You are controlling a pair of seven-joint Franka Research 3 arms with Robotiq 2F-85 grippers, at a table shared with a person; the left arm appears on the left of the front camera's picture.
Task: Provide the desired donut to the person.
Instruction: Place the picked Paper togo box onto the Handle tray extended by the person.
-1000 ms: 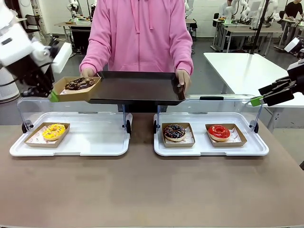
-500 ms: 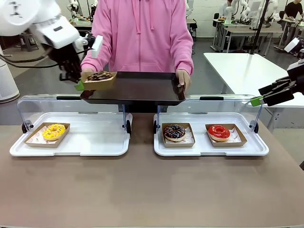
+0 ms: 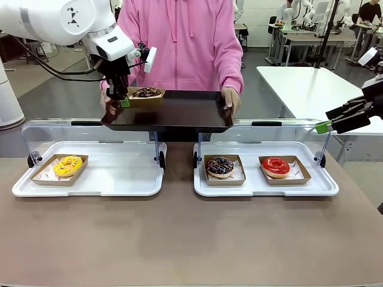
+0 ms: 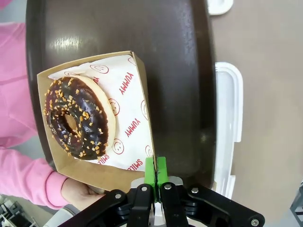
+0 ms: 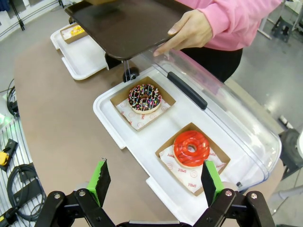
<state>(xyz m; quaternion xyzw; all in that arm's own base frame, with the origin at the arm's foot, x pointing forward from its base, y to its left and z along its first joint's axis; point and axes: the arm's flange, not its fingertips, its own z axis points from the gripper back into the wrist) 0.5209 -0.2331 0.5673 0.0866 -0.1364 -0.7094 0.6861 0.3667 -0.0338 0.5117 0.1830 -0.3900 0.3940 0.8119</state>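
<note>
Tabletop brown, two white trays; lab benches behind. Left gripper clamped on carton with chocolate donut, over dark tray; right gripper spread wide, empty. Person cropped above shoulders.

The left tool pinches the near edge of a brown cardboard box. In the box lies a chocolate donut with nut crumbs. The box is over the left end of the dark brown rectangular tray, which the person in the pink hooded sweatshirt holds. The box seems to be held just above the tray, but I cannot be sure. The right tool, its fingers apart, hangs above the right end of the white plastic tray on the brown bench.
</note>
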